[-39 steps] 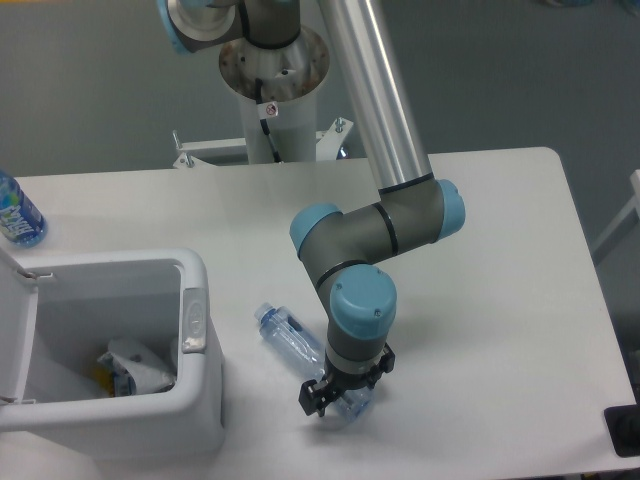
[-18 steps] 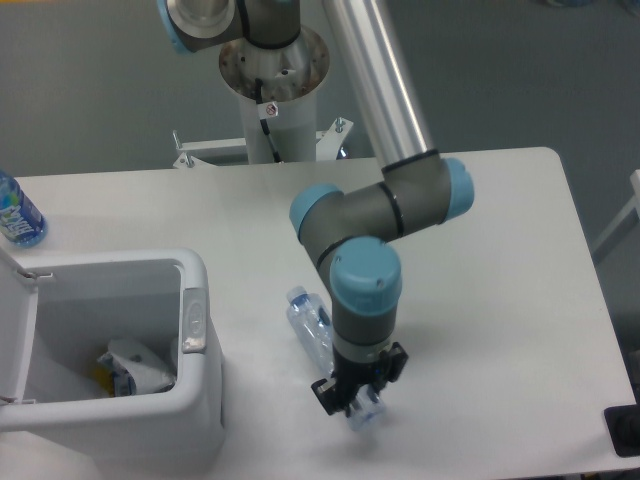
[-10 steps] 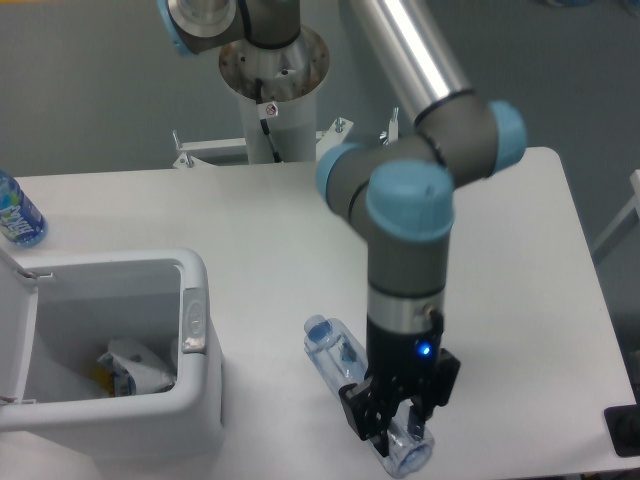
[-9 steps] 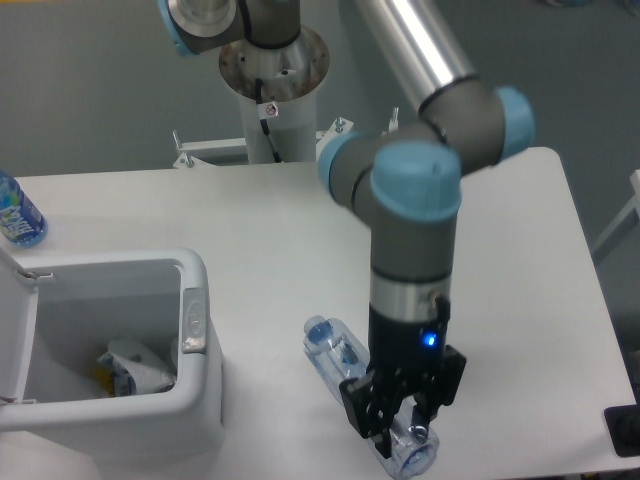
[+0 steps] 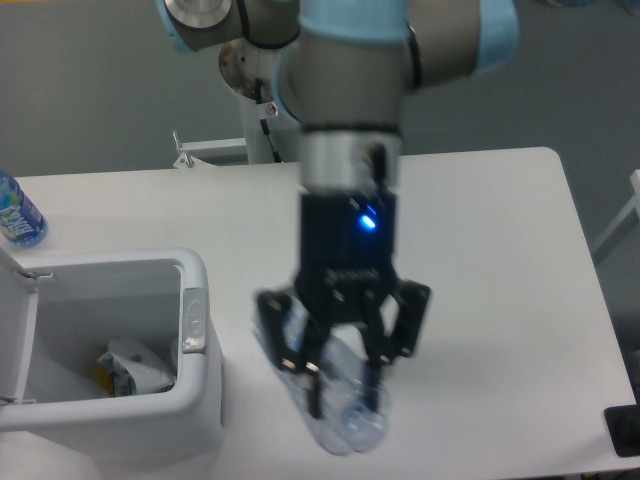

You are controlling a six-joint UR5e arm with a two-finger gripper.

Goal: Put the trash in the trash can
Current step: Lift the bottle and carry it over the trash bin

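- A clear, ribbed plastic bottle (image 5: 345,425) is clamped between the black fingers of the hand (image 5: 342,398), just right of the boxy white trash can (image 5: 196,400).
- A crumpled white wrapper (image 5: 135,365) is seen inside the trash can.

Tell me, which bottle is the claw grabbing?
The clear bottle near the table's front edge, gripped in the claw. The other bottle, with a bright blue label, stands far off at the left edge.

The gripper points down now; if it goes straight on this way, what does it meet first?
Most likely the clear bottle, seen between the fingers of the gripper, then the table. Motion blur leaves depth unclear.
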